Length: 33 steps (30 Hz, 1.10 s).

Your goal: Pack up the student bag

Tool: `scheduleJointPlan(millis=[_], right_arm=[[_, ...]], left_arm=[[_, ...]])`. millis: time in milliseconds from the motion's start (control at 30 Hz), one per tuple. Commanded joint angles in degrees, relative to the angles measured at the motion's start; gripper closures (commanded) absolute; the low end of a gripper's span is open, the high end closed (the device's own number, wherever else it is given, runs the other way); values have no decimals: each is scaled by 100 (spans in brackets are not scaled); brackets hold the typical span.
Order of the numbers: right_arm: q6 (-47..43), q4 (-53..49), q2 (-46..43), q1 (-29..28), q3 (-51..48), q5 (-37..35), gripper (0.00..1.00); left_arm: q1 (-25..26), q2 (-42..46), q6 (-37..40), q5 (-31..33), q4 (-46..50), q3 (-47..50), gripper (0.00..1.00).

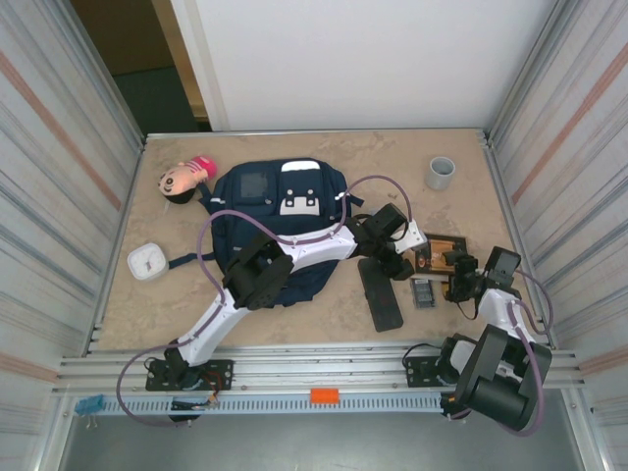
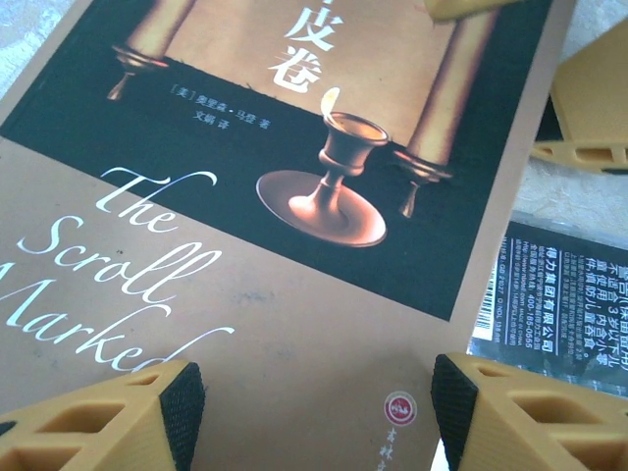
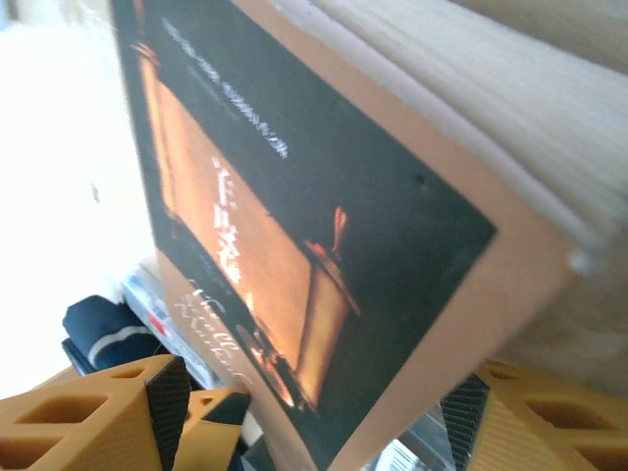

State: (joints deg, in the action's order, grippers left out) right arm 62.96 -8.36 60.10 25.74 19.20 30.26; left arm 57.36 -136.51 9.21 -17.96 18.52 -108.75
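Note:
The student bag [image 1: 280, 221], a navy backpack with white patches, lies flat at the table's centre-left, and my left arm reaches across it. A brown book [image 1: 440, 249] with a dark scroll picture [image 2: 294, 147] lies to its right. My left gripper [image 2: 319, 407] hovers open just over the book's cover, its pads [image 2: 182, 407] apart from the cover. My right gripper [image 3: 314, 412] is open at the book's [image 3: 324, 245] far corner, which sits between its fingers without touching the pads. Its orange fingers [image 2: 589, 103] show beside that corner.
A long black case [image 1: 381, 294] and a small black packet [image 1: 422, 292] with a barcode label [image 2: 549, 294] lie beside the book. A grey cup [image 1: 441, 173] stands at the back right. A doll [image 1: 182, 179] and a white round item [image 1: 147, 262] lie left of the bag.

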Motion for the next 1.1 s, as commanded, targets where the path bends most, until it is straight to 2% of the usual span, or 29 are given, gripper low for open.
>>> scheduleJointPlan(millis=[0, 167, 300, 500, 667, 833, 933, 1067], right_arm=[[-179, 712, -251, -5, -3, 146, 31], [-275, 904, -967, -2, -105, 60, 29], [-301, 1064, -1099, -16, -271, 81, 28], [-381, -661, -942, -34, 30, -308, 29], [-489, -880, -624, 24, 126, -262, 30], [-822, -1347, -10, 325, 639, -31, 30], [-941, -1442, 321, 254, 800, -18, 31], [-1036, -1263, 766, 173, 970, 19, 33]], left_arm=[[-62, -143, -25, 47, 235, 55, 35], [-66, -150, -56, 3, 239, 70, 35], [-67, -140, -95, -31, 222, 90, 35], [-63, -140, -189, -37, 178, 110, 35], [-162, 61, -678, -141, -56, 151, 34], [-464, 365, -1381, -354, -436, -10, 33], [-599, 352, -1490, -388, -703, -210, 32], [-672, -129, -1405, -390, -467, -966, 32]])
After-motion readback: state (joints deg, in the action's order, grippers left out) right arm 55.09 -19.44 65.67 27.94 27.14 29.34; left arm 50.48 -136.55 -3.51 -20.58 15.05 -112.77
